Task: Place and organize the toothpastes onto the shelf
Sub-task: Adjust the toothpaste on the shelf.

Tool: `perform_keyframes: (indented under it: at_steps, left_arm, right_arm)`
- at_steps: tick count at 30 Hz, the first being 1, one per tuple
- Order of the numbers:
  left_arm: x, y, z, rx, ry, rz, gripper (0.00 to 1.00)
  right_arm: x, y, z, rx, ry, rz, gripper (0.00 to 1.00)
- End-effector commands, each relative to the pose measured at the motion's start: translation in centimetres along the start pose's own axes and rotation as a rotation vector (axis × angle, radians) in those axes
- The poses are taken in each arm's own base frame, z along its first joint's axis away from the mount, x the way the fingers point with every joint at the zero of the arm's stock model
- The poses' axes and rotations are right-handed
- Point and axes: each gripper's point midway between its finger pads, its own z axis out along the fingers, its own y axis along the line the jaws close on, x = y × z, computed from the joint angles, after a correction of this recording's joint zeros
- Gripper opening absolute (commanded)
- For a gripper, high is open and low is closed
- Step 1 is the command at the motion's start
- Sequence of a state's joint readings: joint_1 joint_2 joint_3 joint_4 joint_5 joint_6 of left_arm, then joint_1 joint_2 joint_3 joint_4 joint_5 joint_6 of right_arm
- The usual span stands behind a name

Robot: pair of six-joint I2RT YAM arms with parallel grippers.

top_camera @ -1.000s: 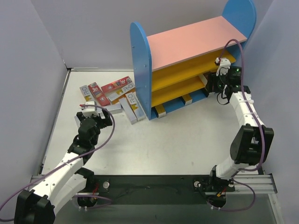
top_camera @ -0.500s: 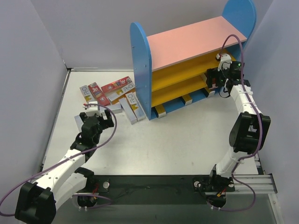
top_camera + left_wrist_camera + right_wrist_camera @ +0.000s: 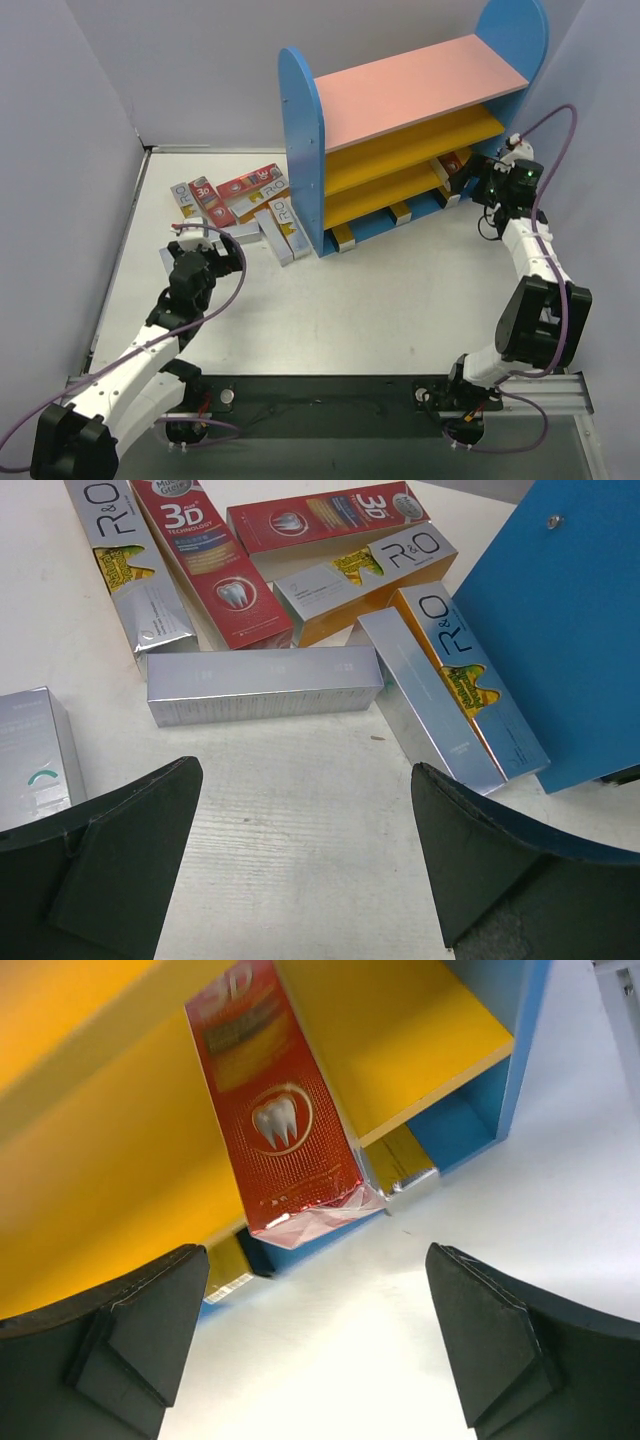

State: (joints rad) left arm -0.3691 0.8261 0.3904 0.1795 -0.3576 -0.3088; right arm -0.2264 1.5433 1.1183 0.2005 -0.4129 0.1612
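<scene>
- right claw (image 3: 315, 1270) gapes wide and empty, just off a red toothpaste box (image 3: 280, 1130) lying on the lower yellow board (image 3: 420, 1030) of the shelf (image 3: 520, 1060), its end overhanging.
- left claw (image 3: 305, 780), wide open and empty, hovers over loose toothpaste boxes (image 3: 265, 685) on the worktop (image 3: 300, 860).

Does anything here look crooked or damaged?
Yes. The red toothpaste box on the lower yellow board lies at an angle. Its end overhangs the front edge, and that end looks crumpled. Loose boxes left of the shelf lie jumbled.
</scene>
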Motion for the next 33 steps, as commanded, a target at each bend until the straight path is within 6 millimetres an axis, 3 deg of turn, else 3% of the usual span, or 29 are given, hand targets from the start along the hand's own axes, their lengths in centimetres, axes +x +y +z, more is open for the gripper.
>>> perform_keyframes:
  at_steps: [1, 2, 4, 5, 9, 24, 33]
  left_arm:
    - [-2.4, -0.9, -0.8, 0.042, -0.06, -0.059, 0.97]
    - [-2.4, -0.9, -0.9, 0.043, -0.061, -0.065, 0.97]
    - [-2.5, -0.8, -1.4, 0.045, -0.067, -0.07, 0.97]
    - [-2.5, -0.7, -1.5, 0.045, -0.068, -0.075, 0.97]
    - [-2.6, -0.5, -2.1, 0.048, -0.073, -0.083, 0.97]
    - [-2.1, -0.3, -2.1, 0.038, -0.054, -0.083, 0.97]
    - [-1.9, -0.3, -1.9, 0.034, -0.043, -0.07, 0.97]
  right_arm:
    - [-4.7, 1.5, -1.8, -0.053, -0.218, 0.297, 0.96]
    - [-3.5, 1.3, -1.7, -0.052, -0.205, 0.415, 0.96]
    - [-3.9, 0.8, -2.0, -0.061, -0.256, 0.507, 0.96]
    - [-3.2, 0.3, -2.0, -0.059, -0.255, 0.601, 0.96]
    - [-2.7, -0.5, -1.1, -0.078, -0.271, 0.729, 0.96]
    - [-1.5, -1.1, 2.5, -0.106, -0.249, 0.883, 0.87]
    - [-1.8, -0.8, 3.3, -0.13, -0.253, 0.888, 0.65]
